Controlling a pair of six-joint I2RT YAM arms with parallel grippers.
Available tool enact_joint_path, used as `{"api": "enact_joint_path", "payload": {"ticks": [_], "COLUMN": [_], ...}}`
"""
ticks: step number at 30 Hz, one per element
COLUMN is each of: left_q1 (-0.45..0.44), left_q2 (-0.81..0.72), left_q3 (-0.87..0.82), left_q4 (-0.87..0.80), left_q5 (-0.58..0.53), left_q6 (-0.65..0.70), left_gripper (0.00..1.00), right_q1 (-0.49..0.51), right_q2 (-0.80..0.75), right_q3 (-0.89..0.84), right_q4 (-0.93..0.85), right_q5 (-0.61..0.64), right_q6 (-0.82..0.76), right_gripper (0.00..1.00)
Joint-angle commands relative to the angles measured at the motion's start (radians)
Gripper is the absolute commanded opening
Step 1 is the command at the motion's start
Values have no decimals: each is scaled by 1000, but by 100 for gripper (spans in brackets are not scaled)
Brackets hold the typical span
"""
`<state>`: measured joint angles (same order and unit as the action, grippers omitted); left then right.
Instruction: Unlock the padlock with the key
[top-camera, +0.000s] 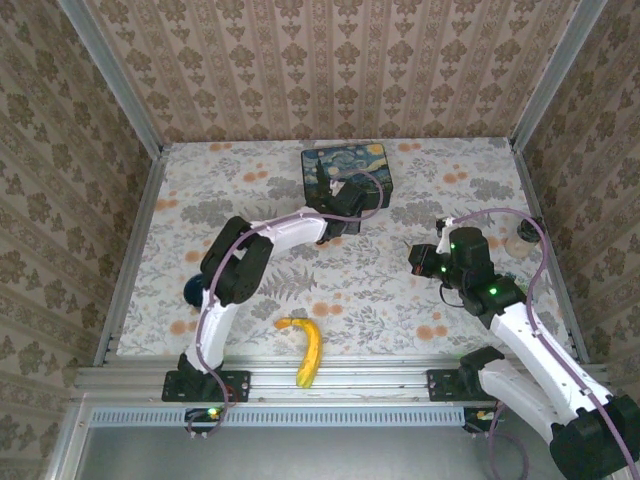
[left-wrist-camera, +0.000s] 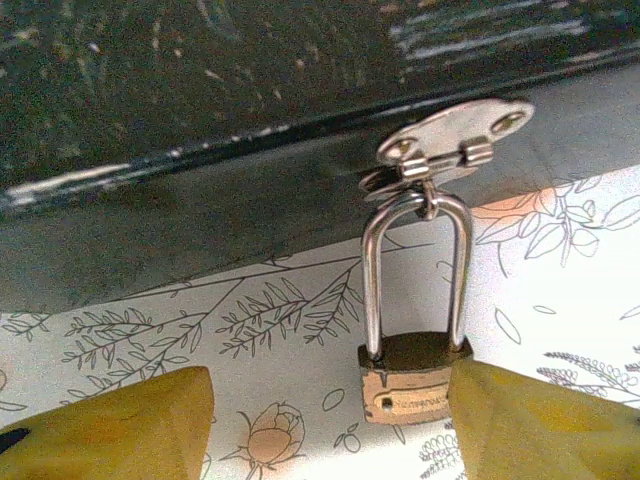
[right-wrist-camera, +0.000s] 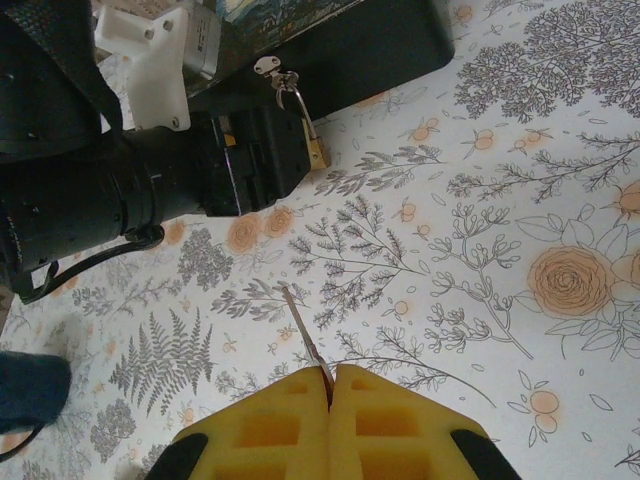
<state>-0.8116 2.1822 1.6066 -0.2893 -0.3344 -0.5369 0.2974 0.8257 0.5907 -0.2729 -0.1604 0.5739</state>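
Observation:
The small brass padlock (left-wrist-camera: 415, 378) hangs by its silvery shackle (left-wrist-camera: 372, 280) from the hasp (left-wrist-camera: 455, 140) of the dark painted tin box (left-wrist-camera: 200, 120). My left gripper (left-wrist-camera: 330, 410) is open around the lock body: the right finger (left-wrist-camera: 540, 420) touches its side and the left finger (left-wrist-camera: 120, 425) stands well clear. From above, this gripper (top-camera: 345, 215) sits at the box's front edge (top-camera: 345, 172). My right gripper (right-wrist-camera: 330, 385) is shut on the key (right-wrist-camera: 303, 330), whose blade points toward the padlock (right-wrist-camera: 316, 152). That gripper (top-camera: 420, 260) hovers right of centre.
A banana (top-camera: 308, 350) lies near the front edge and a dark blue cup (top-camera: 194, 290) sits beside the left arm. A small pale object (top-camera: 522, 238) stands at the right wall. The left arm's black wrist (right-wrist-camera: 120, 190) lies close to the padlock.

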Motion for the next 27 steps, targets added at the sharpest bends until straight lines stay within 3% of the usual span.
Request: {"api": "enact_joint_path", "payload": {"ticks": [1, 12, 27], "left_q1": [4, 8, 14], "left_q2": [19, 97, 152], "left_q3": [36, 110, 177], "left_q4": [-18, -17, -7], "left_q5": [-7, 38, -5], "left_q6": [21, 19, 2], "left_gripper": [60, 66, 54], "right_q1": [-6, -5, -6], "right_q2": [11, 68, 84], "right_q3": [-18, -14, -15], "right_q4": [8, 63, 81], "right_q5": [25, 3, -6], "right_q6": [-22, -17, -19], "right_gripper": [0, 0, 0]}}
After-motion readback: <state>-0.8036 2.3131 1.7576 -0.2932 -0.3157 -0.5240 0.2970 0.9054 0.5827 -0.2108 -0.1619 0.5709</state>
